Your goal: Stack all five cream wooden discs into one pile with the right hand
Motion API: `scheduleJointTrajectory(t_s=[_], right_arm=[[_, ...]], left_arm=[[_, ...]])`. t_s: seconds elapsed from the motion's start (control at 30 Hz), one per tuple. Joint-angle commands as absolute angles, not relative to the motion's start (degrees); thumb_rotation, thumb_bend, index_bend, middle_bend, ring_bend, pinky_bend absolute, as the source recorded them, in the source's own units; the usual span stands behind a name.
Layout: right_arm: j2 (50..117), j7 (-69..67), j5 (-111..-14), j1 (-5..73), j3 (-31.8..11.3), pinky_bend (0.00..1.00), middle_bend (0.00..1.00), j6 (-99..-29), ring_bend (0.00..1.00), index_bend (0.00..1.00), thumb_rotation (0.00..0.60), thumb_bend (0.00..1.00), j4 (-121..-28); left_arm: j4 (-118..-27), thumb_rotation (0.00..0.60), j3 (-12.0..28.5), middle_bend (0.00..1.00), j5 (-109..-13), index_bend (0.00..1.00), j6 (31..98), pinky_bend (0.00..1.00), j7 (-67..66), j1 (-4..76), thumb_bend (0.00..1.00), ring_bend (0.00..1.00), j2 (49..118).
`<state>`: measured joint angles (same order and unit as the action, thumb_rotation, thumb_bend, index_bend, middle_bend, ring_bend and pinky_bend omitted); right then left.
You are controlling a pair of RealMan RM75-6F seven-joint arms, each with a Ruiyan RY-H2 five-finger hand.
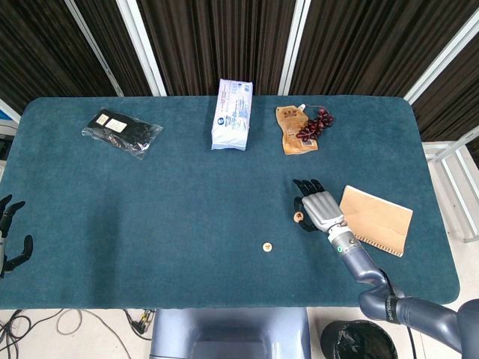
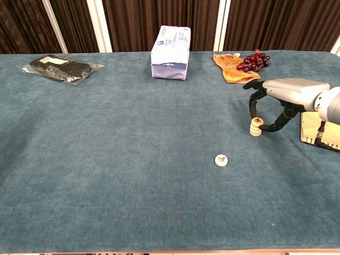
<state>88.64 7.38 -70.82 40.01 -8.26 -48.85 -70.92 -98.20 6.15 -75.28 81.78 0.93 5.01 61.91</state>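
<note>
A short stack of cream wooden discs stands on the teal table, right of centre. My right hand arches over it, a fingertip against the top disc's far left side and thumb low on the stack's right side, with the top disc between them. One single cream disc with a dark mark lies flat, nearer the front and to the left of the stack. My left hand hangs off the table's left edge, fingers apart and empty.
A brown notebook lies just right of my right hand. Along the back are a black packet, a white pack, an orange pouch and dark grapes. A bin stands below the front edge.
</note>
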Motion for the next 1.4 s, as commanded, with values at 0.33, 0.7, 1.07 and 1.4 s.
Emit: scheduleJointTrajectory(t_s=[0.33,0.7,1.07,1.4], right_arm=[[88.55,7.72,-70.62,40.03,-8.2,0.0,0.0,-48.9,0.0,0.49,0.6,0.4,-71.17],[88.33,8.08,-70.43,40.07,-8.21,0.0,0.0,-48.97,0.0,0.46,0.6,0.4,-71.41],[87.67,8.23,-70.49,39.98,-8.4,0.0,0.0,-49.52,0.0,0.45,0.6,0.4,-72.39],[83.36,9.61,-72.73,39.83,-8.74,0.0,0.0,-52.05,0.0,0.41,0.6,0.4,-80.88]], left_arm=[[-98.25,0.6,6.13,0.0,-75.22,0.16,81.71,0.0,0.84,5.03,0.48,0.0,61.87],[-98.27,0.6,6.14,0.0,-75.08,0.16,81.65,0.0,0.74,5.03,0.48,0.0,61.87],[-98.35,0.6,6.19,0.0,-74.92,0.16,81.64,0.0,0.76,5.02,0.48,0.0,61.82],[-98.47,0.6,6.17,0.0,-75.01,0.16,81.64,0.0,0.94,5.01,0.48,0.0,61.81]])
